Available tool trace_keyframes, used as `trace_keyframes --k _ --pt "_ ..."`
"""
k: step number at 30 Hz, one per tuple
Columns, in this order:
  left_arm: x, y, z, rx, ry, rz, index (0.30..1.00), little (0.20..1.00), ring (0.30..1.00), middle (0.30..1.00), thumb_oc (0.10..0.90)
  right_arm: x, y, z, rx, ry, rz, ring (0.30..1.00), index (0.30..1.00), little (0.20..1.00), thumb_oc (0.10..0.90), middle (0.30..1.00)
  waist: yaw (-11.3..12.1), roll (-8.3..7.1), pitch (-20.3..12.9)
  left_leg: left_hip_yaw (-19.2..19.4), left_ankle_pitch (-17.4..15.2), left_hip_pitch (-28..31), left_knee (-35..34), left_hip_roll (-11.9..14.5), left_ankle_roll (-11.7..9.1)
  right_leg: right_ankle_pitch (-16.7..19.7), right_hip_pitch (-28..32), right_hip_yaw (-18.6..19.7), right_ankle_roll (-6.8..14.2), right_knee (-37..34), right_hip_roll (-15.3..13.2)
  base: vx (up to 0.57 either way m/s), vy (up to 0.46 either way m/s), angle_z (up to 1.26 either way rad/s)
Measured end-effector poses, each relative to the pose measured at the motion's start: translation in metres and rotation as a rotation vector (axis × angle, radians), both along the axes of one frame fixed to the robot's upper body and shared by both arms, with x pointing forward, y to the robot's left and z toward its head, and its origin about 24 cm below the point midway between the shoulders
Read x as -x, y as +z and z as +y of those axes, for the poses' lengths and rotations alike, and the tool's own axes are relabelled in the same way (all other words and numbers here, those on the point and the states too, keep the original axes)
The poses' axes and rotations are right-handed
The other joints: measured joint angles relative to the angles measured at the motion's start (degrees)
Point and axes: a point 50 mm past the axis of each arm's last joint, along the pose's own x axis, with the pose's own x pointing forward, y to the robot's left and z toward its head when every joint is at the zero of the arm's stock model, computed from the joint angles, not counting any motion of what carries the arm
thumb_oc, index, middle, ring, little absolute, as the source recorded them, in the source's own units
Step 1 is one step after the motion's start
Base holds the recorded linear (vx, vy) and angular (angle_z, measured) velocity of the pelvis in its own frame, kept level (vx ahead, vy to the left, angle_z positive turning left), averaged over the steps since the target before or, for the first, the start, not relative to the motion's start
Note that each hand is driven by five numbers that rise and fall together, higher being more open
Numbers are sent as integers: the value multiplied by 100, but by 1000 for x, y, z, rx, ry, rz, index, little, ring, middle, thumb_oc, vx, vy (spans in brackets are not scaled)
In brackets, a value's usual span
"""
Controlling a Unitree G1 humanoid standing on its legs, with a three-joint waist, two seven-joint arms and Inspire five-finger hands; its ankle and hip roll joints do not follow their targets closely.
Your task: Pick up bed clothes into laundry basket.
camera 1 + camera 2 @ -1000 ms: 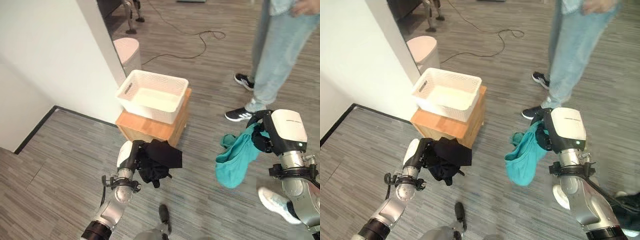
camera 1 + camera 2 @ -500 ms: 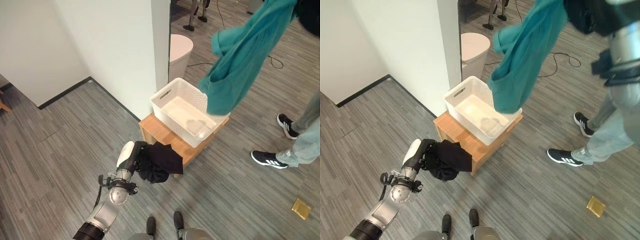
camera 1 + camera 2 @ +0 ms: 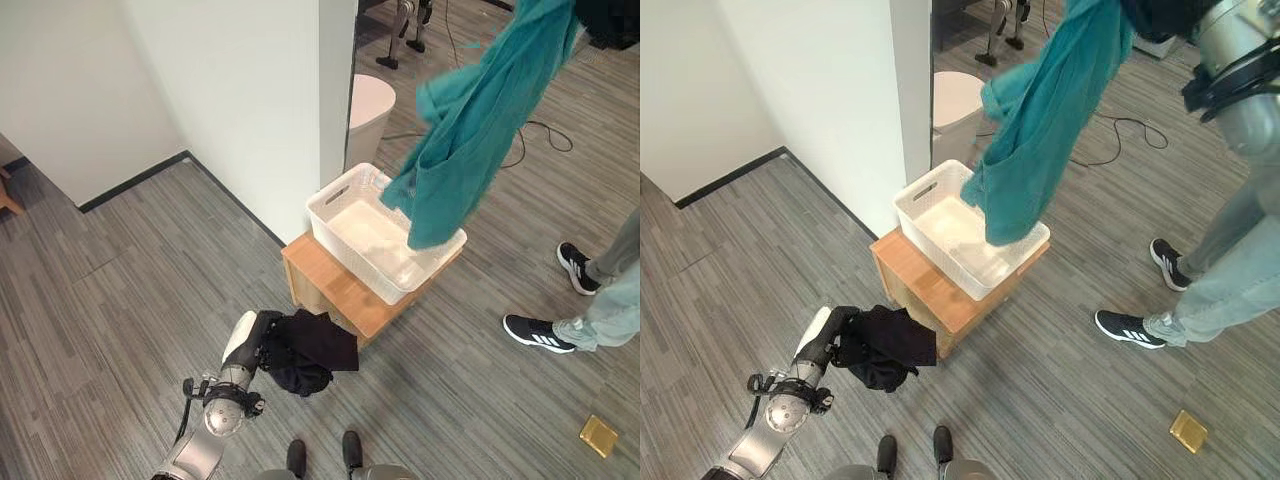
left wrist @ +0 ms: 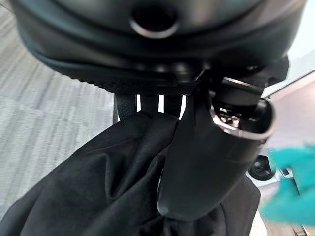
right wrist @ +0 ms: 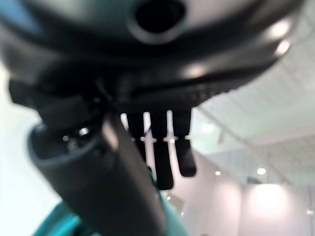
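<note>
teal garment (image 3: 470,130) hanging long-axis down from raised right robot hand (image 3: 1160,15), fingers clamped on it, hem dangling above laundry basket (image 3: 340,195); left robot hand (image 3: 262,342) low, clutching black garment (image 3: 310,350) beside counter (image 3: 335,290).

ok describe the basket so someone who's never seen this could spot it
Find the white wall corner; at its foot stands a low wooden stand. The laundry basket sits on top: white, perforated plastic with a handle slot, a teal garment hanging above it.
</note>
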Motion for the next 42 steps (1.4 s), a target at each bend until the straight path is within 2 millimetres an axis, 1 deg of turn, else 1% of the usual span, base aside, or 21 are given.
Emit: trace_keyframes --k 1,4,6,7,9,12,15,17,19,21,26,28,30,31,32,33,36,37,38,39,42 --pt "0 -1 0 5 -1 5 300 300 300 300 400 -5 -3 0 -13 -1 11 300 300 300 400 300 10 57 -22 -2 0 -138 0 1 0 25 -130 -7 7 -1 2 -31 9 11" --pt "1 -2 -1 19 -2 15 300 300 300 300 400 -20 -14 -10 -54 -65 55 300 300 300 400 300 94 197 3 11 1 -388 0 3 1 90 -364 -52 57 -1 0 -37 6 11" --pt "2 -5 1 15 4 28 300 300 300 300 400 -27 -18 -14 -81 -91 69 300 300 300 400 300 97 249 11 8 1 -476 1 2 1 104 -435 -125 78 -2 -7 -8 -10 18" --pt "3 -5 1 14 5 31 300 300 300 300 400 -28 -18 -15 -84 -98 72 300 300 300 400 300 102 259 16 5 1 -489 1 2 2 106 -444 -143 80 -2 -8 7 -18 12" --pt "4 -9 2 13 10 48 300 300 300 300 400 -30 -21 -18 -84 -115 80 300 300 300 400 300 217 282 23 10 2 -514 1 2 2 125 -468 -145 73 -2 -8 0 0 0" --pt "7 -14 4 18 22 70 300 300 300 300 400 -34 -23 -23 -101 -142 84 300 300 300 400 300 284 287 23 -14 2 -518 0 2 3 134 -462 -169 62 -2 -7 4 -2 2" --pt "7 -14 4 33 28 74 300 300 300 300 400 -39 -26 -32 -130 -189 90 300 300 300 400 300 374 290 24 -29 2 -521 0 -2 3 132 -461 -170 64 -2 -10 0 0 0" --pt "7 -15 4 41 33 77 300 300 300 300 400 -39 -25 -35 -138 -205 85 300 300 300 400 300 391 306 33 -43 2 -521 1 -5 3 127 -457 -180 71 -3 -14 13 6 2" --pt "8 -18 6 37 37 87 300 300 300 300 400 -40 -25 -33 -139 -200 85 300 300 300 400 300 391 324 42 -65 2 -521 0 -10 3 123 -454 -184 76 -3 -20 16 9 1" --pt "9 -21 8 30 46 102 300 300 300 300 400 -43 -27 -27 -144 -181 90 300 300 300 400 300 374 334 47 -75 2 -521 0 -11 3 123 -454 -182 77 -3 -20 0 0 0" --pt "8 -20 7 33 45 96 300 300 300 300 400 -46 -30 -22 -159 -162 94 300 300 300 400 300 389 374 77 -98 5 -596 1 -7 3 121 -511 -231 79 -5 -16 -97 -10 5" --pt "4 -17 5 38 39 77 300 300 300 300 400 -50 -31 -23 -191 -160 77 300 300 300 400 300 411 363 92 -100 14 -851 17 -3 6 125 -749 -282 95 -3 -10 -151 -13 9" --pt "-4 -11 0 43 25 45 300 300 300 300 400 -52 -32 -34 -215 -199 76 300 300 300 400 300 451 355 142 -99 47 -1126 33 6 21 212 -1005 -310 84 -3 -5 -132 -11 10" --pt "-8 -9 -3 42 15 34 300 300 300 300 400 -54 -35 -39 -228 -224 85 300 300 300 400 300 546 343 203 -90 103 -1227 35 3 15 256 -1102 -310 72 -1 -7 -173 -13 3" --pt "-9 -8 -5 51 10 27 300 300 300 300 400 -57 -39 -47 -250 -258 97 300 300 300 400 300 590 313 228 -88 145 -1403 38 -2 -23 282 -1278 -310 110 -2 -14 -110 -9 4" --pt "-13 -6 -6 56 4 14 300 300 300 300 400 -58 -42 -55 -267 -291 106 300 300 300 400 300 646 313 286 -101 185 -1551 39 -1 -18 324 -1418 -335 91 -1 -12 -102 -4 7" --pt "-19 -2 -6 60 16 -8 300 300 300 300 400 -61 -53 -70 -315 -353 138 300 300 300 400 300 713 314 629 -115 267 -1805 39 -4 -56 377 -1636 -408 73 1 -15 -86 -1 11" --pt "-19 -3 -6 58 21 -9 300 300 300 300 400 -62 -56 -72 -322 -361 148 524 524 524 549 524 714 308 640 -126 275 -1873 40 -4 -67 378 -1700 -431 73 1 -19 -78 8 14" --pt "-18 -4 -5 55 32 -8 300 300 300 300 400 -64 -61 -74 -352 -370 158 900 900 900 800 900 715 323 724 -130 289 -1946 42 -5 -79 381 -1765 -463 69 1 -21 -46 8 8" --pt "-20 -6 -5 49 35 -6 300 300 300 300 400 -66 -65 -76 -380 -373 165 900 900 900 800 900 741 330 838 -124 292 -1956 44 -5 -80 381 -1778 -462 68 1 -21 -52 12 5" --pt "-23 -6 -6 45 38 -5 300 300 300 300 400 -71 -75 -72 -435 -351 184 900 900 900 800 900 756 359 899 -120 292 -2124 48 -6 -80 380 -1933 -464 68 2 -21 0 0 0"
